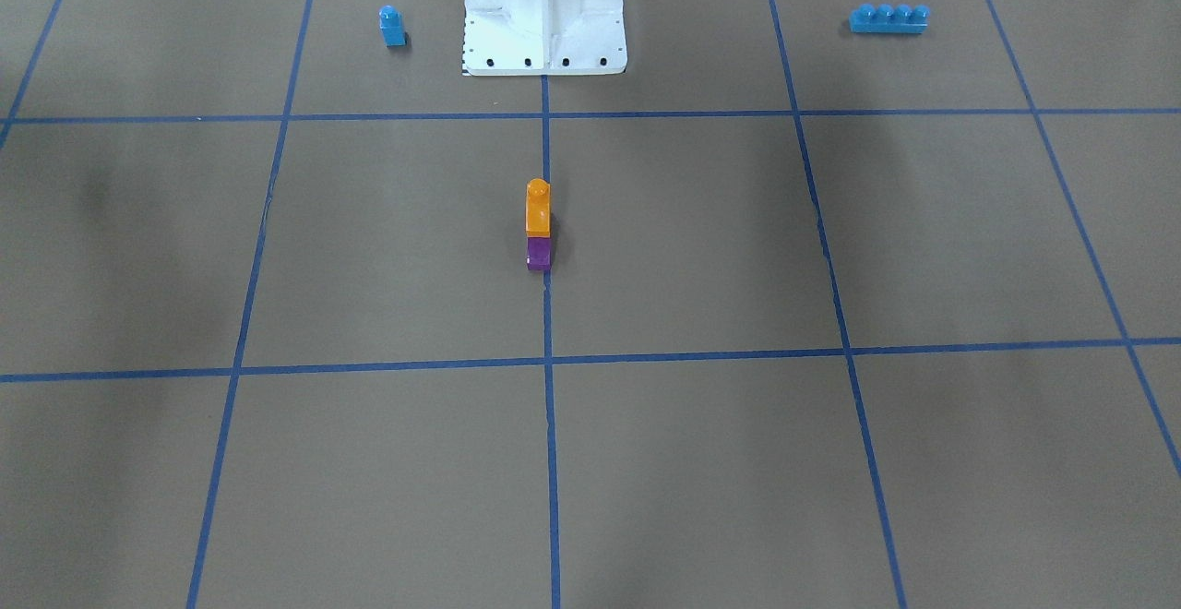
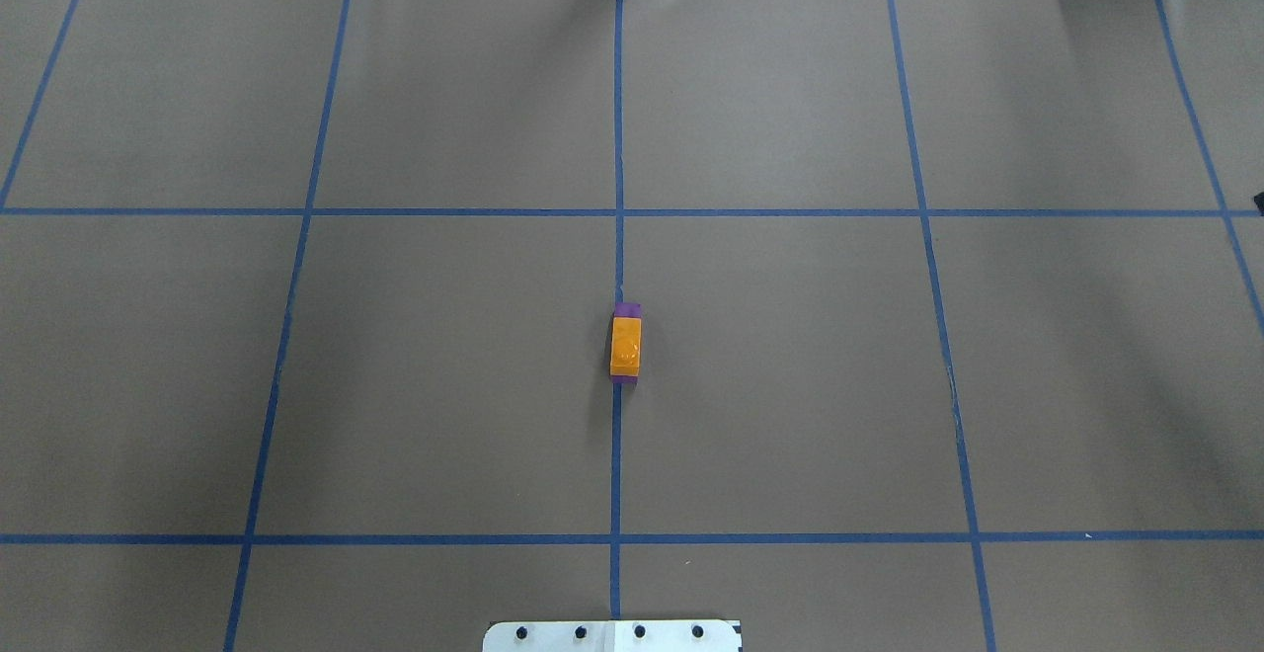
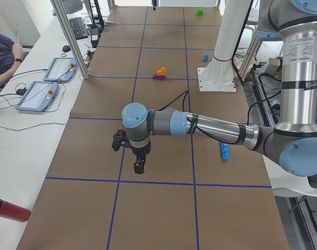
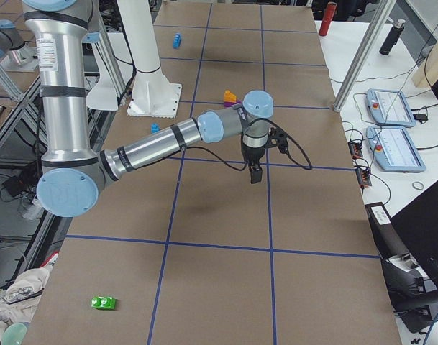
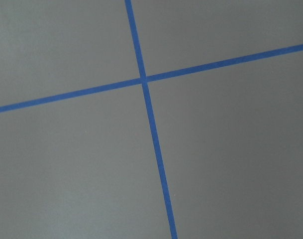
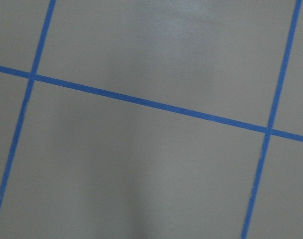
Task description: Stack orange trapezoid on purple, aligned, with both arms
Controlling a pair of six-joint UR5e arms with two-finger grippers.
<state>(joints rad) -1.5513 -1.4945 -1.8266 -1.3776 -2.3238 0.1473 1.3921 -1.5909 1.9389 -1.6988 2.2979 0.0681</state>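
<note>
Two small toy pieces make one short tower now: the glossy orange plastic trapezoid [image 1: 538, 208] sits on the glossy purple plastic block [image 1: 539, 254]. The orange stud is uppermost. The tower stands out in front of the white base pedestal [image 1: 544, 9], right on the blue tape line [image 1: 550, 424] that runs out from the pedestal's middle. Seen from above and from the front, the orange sides run flush with the purple ones. I judge the stack seated and aligned, so the task looks done.

My left pincer [image 3: 139, 166] hangs above the brown bench [image 1: 830, 461], well apart from the pedestal toward my left end. My right pincer [image 4: 255, 172] hangs likewise toward my right end. Neither touches anything, probably so as not to knock the tower. Only the side views show them, so I cannot tell whether either is spread or closed. Both wrist cameras see only bare bench and tape.

A blue single-stud block [image 1: 391, 26] lies just beside the pedestal on my right. A long blue four-stud brick [image 1: 888, 18] lies farther off on my left.
</note>
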